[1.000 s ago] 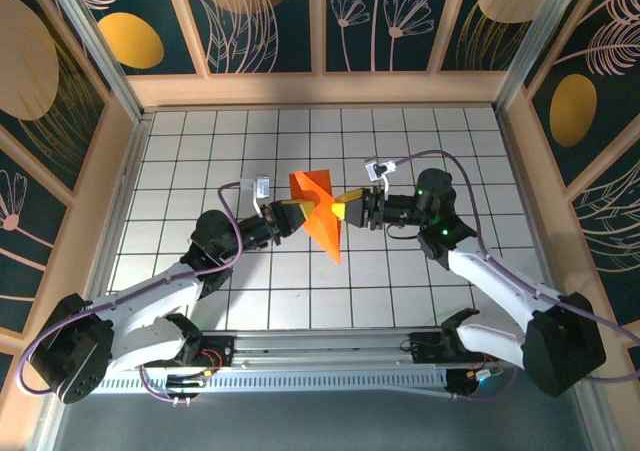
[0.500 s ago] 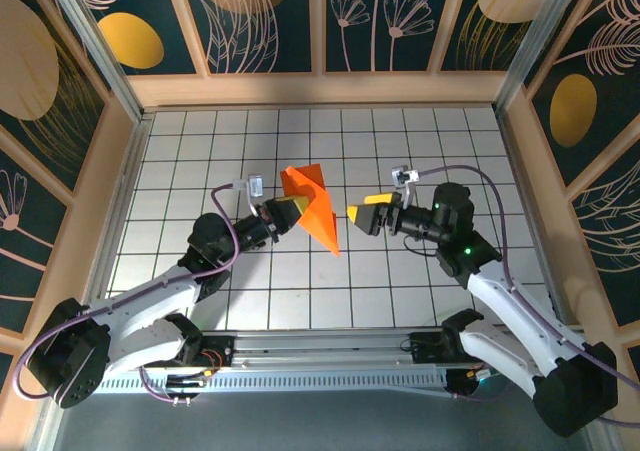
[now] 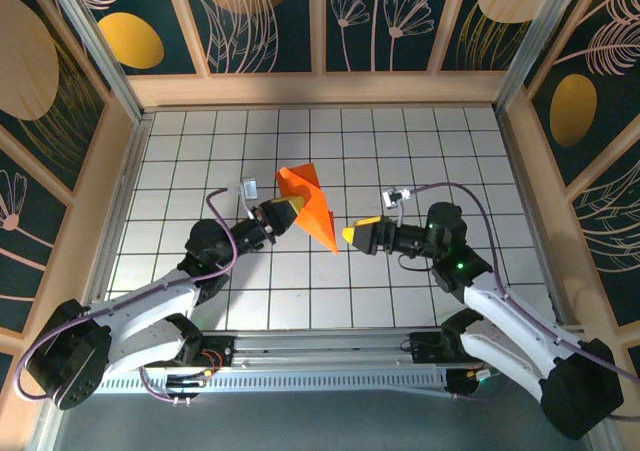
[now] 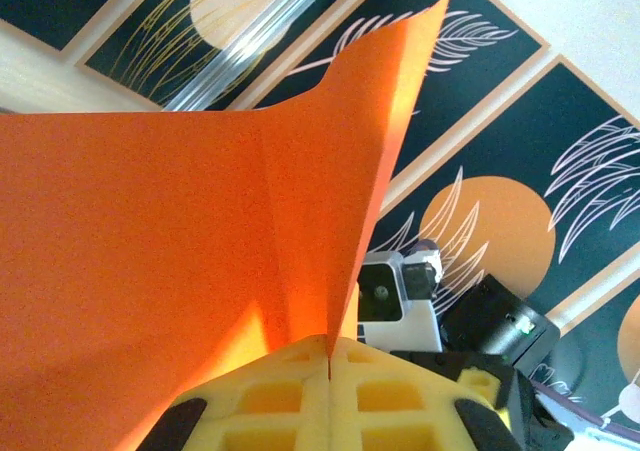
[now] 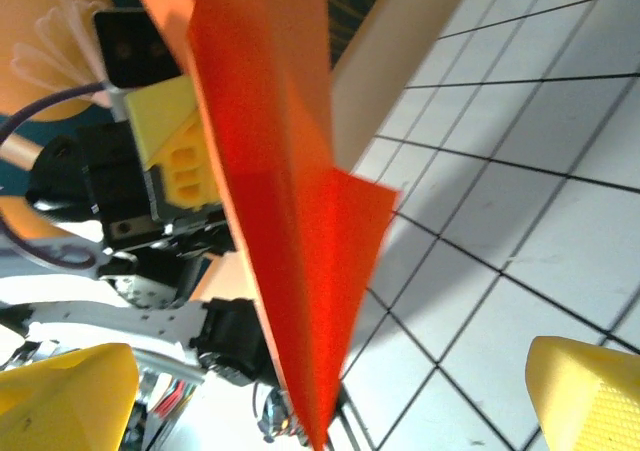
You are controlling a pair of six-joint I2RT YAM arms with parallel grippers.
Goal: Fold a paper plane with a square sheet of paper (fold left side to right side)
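The square sheet of paper is folded into a bright orange, pointed paper plane (image 3: pixel 312 207) that hangs above the tiled floor with its tip pointing toward the near edge. My left gripper (image 3: pixel 287 209) is shut on its left edge. In the left wrist view the yellow pads (image 4: pixel 290 391) press together on the paper plane's (image 4: pixel 180 221) centre ridge. My right gripper (image 3: pixel 359 235) stands open just right of the tip, apart from it. In the right wrist view the paper plane (image 5: pixel 285 231) hangs ahead between the spread yellow fingertips (image 5: pixel 70 396), touching neither.
The white tiled floor (image 3: pixel 450 151) is ringed by a low wooden wall (image 3: pixel 320 89) with dark patterned panels above. The arm bases and a metal rail (image 3: pixel 330 356) run along the near edge. Purple cables loop over both wrists.
My right gripper let go of the paper, opened wide, and drew back to the right and toward the near edge. The left gripper kept hold and shifted the paper slightly left.
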